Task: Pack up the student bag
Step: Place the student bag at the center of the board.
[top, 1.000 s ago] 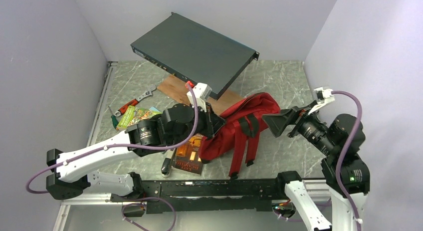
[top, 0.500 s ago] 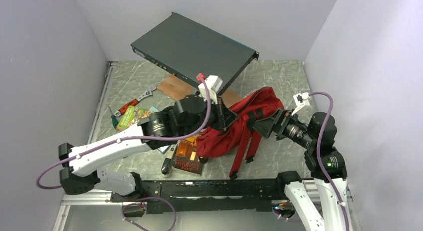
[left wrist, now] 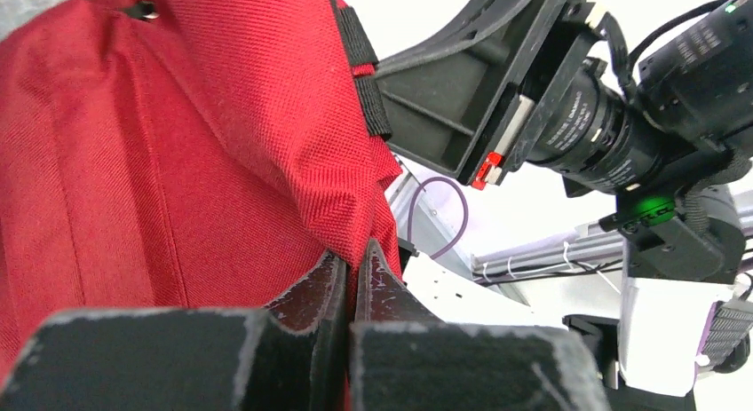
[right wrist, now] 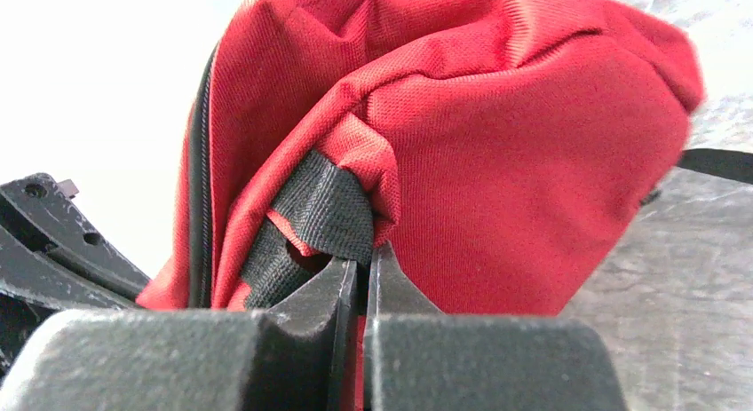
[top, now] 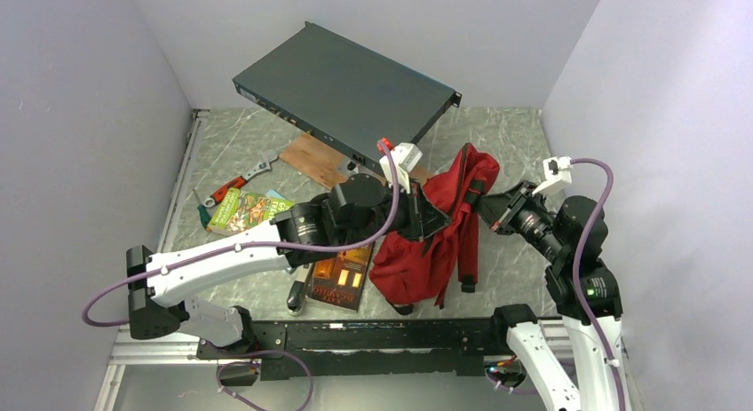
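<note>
The student bag (top: 426, 251) is a red fabric backpack with black webbing, held up off the table between my two grippers, its straps (top: 466, 260) hanging down. My left gripper (top: 444, 226) is shut on a fold of the bag's red cloth (left wrist: 178, 145), the jaws (left wrist: 355, 262) pinching the fabric edge. On the bag's right side, my right gripper (top: 479, 205) is shut on the bag, and its jaws (right wrist: 362, 267) nip a black webbing loop (right wrist: 324, 211). The left wrist view shows the right gripper (left wrist: 462, 100) close behind the bag.
A flat dark grey metal box (top: 346, 91) leans at the back over a brown board (top: 311, 155). An orange-covered book (top: 337, 282) lies under my left arm, a black handle (top: 296, 296) beside it. A green packet (top: 244, 207) and a red-handled tool (top: 235, 182) lie left.
My right gripper went from wide open to shut on the bag. My left arm moved inward, my right gripper went lower, and the bag went from hanging aslant to hanging bunched upright.
</note>
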`<state>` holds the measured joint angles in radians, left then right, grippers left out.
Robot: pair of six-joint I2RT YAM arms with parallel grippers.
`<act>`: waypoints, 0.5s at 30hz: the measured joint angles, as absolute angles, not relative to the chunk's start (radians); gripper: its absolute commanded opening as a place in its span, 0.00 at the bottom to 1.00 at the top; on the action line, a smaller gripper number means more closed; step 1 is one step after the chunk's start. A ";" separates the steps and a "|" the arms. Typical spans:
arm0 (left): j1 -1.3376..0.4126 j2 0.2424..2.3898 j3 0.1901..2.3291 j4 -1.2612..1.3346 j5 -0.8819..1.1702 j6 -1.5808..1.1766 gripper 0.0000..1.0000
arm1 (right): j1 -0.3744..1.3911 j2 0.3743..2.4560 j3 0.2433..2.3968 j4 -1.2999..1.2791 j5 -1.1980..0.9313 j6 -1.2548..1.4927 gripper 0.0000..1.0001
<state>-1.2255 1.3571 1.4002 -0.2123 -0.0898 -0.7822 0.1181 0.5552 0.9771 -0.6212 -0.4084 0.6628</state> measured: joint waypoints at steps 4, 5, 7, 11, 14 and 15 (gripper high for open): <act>-1.243 1.399 1.436 -0.208 -0.077 -0.760 0.00 | 0.119 0.590 1.041 -0.652 -0.381 0.591 0.00; -1.249 1.410 1.452 -0.210 -0.079 -0.745 0.00 | 0.119 0.605 1.062 -0.659 -0.379 0.570 0.00; -1.260 1.433 1.486 -0.219 -0.085 -0.717 0.00 | 0.119 0.643 1.103 -0.673 -0.379 0.532 0.00; -1.274 1.486 1.570 -0.279 -0.117 -0.660 0.00 | 0.119 0.703 1.140 -0.703 -0.365 0.480 0.00; -1.282 1.528 1.633 -0.346 -0.129 -0.593 0.00 | 0.119 0.714 1.140 -0.734 -0.332 0.443 0.00; -1.284 1.548 1.668 -0.378 -0.127 -0.561 0.00 | 0.119 0.711 1.140 -0.749 -0.310 0.429 0.00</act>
<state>-1.2839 1.5478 1.6680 -0.3779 -0.1268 -0.5606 0.1192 0.7109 1.1400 -0.7486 -0.3096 0.4286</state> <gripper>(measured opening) 0.044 0.029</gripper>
